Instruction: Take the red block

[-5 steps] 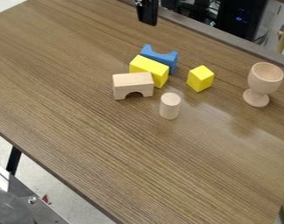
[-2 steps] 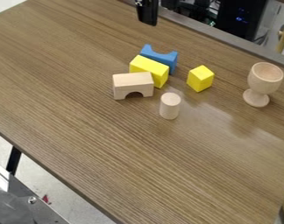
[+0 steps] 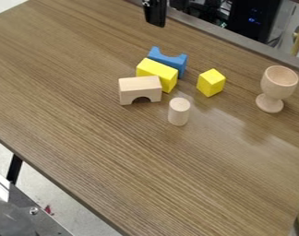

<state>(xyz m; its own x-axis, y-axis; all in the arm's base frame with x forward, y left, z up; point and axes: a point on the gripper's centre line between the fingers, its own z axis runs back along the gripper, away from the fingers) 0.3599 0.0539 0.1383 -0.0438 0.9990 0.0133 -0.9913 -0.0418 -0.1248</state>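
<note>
Near the top edge of the view, see tool [image 3: 156,22] hanging over far side of wooden surface [image 3: 121,156]; can't tell whether wide, narrow or holding something; can't place red block, so can't give its direction from tool or its long axis; can't match any block standing on surface to red. Nearest below tool in view, find blue notched block [image 3: 171,61]; just in front, long yellow block [image 3: 157,73], slanting down toward right of view; then pale wooden arch [image 3: 140,85], set more nearly across view; can't tell if truly touching. Off to right of that group, small yellow block [image 3: 210,83] and, well apart, wooden goblet [image 3: 279,83], upright; in front of group, pale cylinder [image 3: 178,112], also upright. Beyond surface's near edge, at lower left of view, note red scrap [image 3: 48,209] on floor [image 3: 72,203], far from tool; too small to call a block. Judge task as at its start, search step first; would need target confirmed before lowering; otherwise could grab yellow or blue by mistake, or knock crowded group while going in.
</note>
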